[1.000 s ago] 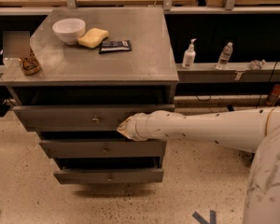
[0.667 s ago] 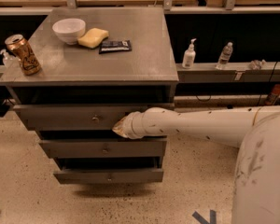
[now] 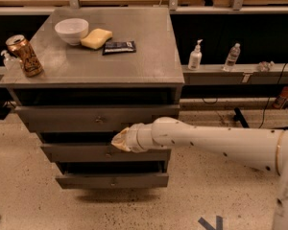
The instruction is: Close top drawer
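Note:
The top drawer [image 3: 77,119] is the uppermost of three grey drawers in the metal cabinet. It has a long flat front with a small knob [image 3: 100,120] at its middle. It stands out a little from the cabinet, with a dark gap above it. My gripper [image 3: 117,142] is on the end of the white arm that reaches in from the right. It sits just under the top drawer's lower edge, slightly right of the knob, in front of the gap above the middle drawer [image 3: 77,153].
The bottom drawer [image 3: 110,180] also stands out. On the cabinet top [image 3: 149,56] are a white bowl [image 3: 71,30], a yellow sponge [image 3: 96,38], a dark packet [image 3: 118,47] and a drink can [image 3: 24,55]. Two bottles [image 3: 195,56] stand on a low shelf at right.
My gripper has moved a little to the left and slightly down along the drawer fronts. The top drawer's front looks about where it was.

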Available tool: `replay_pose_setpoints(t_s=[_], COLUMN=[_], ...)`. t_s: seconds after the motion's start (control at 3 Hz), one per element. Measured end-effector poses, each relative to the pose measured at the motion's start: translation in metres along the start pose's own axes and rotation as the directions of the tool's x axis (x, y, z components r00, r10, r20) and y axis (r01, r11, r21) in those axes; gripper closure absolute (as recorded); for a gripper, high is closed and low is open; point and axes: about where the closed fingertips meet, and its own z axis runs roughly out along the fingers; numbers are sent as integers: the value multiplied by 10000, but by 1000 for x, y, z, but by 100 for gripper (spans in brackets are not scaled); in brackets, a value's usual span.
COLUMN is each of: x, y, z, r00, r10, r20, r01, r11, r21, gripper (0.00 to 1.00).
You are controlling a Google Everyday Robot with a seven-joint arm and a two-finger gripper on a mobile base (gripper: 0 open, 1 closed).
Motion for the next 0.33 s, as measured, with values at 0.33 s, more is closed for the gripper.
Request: replay_pose_setpoints(t_s=[0.33], x=[-2], y=[58], z=[-35], r00=[9943], r10=[521], r20=[927], r01=[-463], r11=[9969], r21=[-632], gripper=[100])
